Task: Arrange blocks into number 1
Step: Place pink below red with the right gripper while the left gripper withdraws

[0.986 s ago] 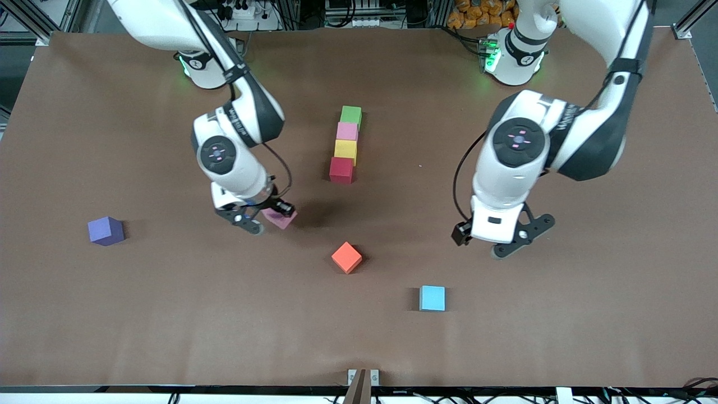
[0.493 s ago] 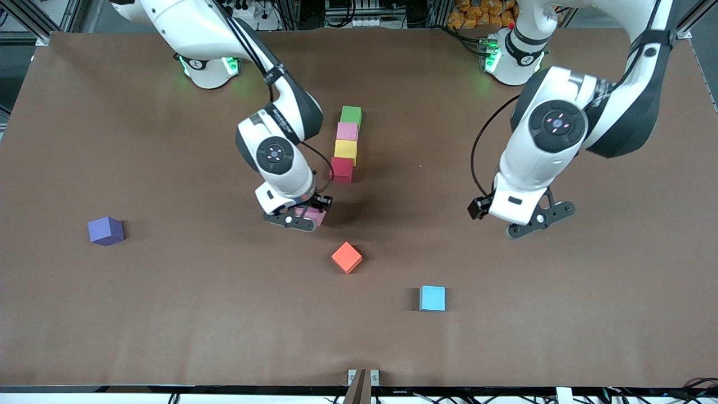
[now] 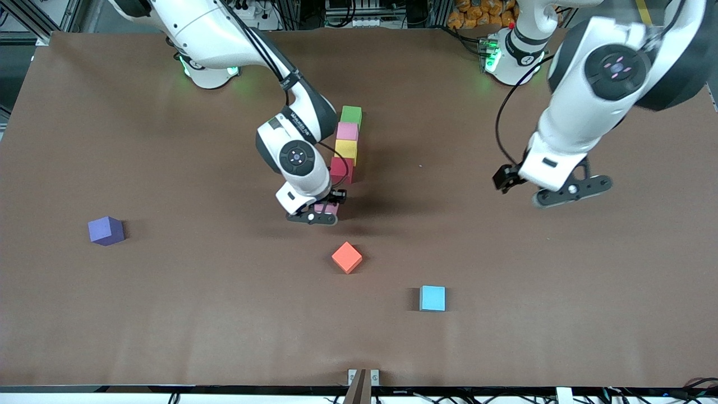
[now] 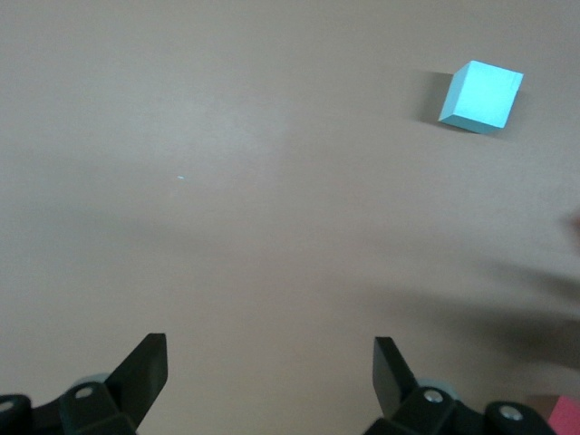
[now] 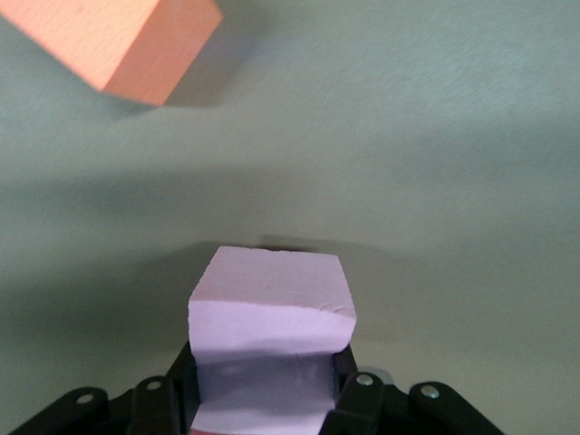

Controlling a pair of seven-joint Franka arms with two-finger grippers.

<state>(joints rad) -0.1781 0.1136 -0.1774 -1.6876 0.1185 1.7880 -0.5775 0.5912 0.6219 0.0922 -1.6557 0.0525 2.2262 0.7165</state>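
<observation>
Evidently light, slightly squashy foam: pink block [image 5: 270, 335] dents between the right gripper [image 3: 324, 211] pads, clamped on opposite flat faces, over bare table just beside the red block [image 3: 341, 170] ending the green-pink-yellow-red column. Grip mid-face, gently. Left gripper [image 3: 564, 189] rises and draws back, jaws wide, empty, over its own table end.

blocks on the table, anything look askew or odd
The orange block sits turned cornerwise, unlike the square-set column topped by the green block. The pink block looks dented where the right gripper squeezes it.
</observation>
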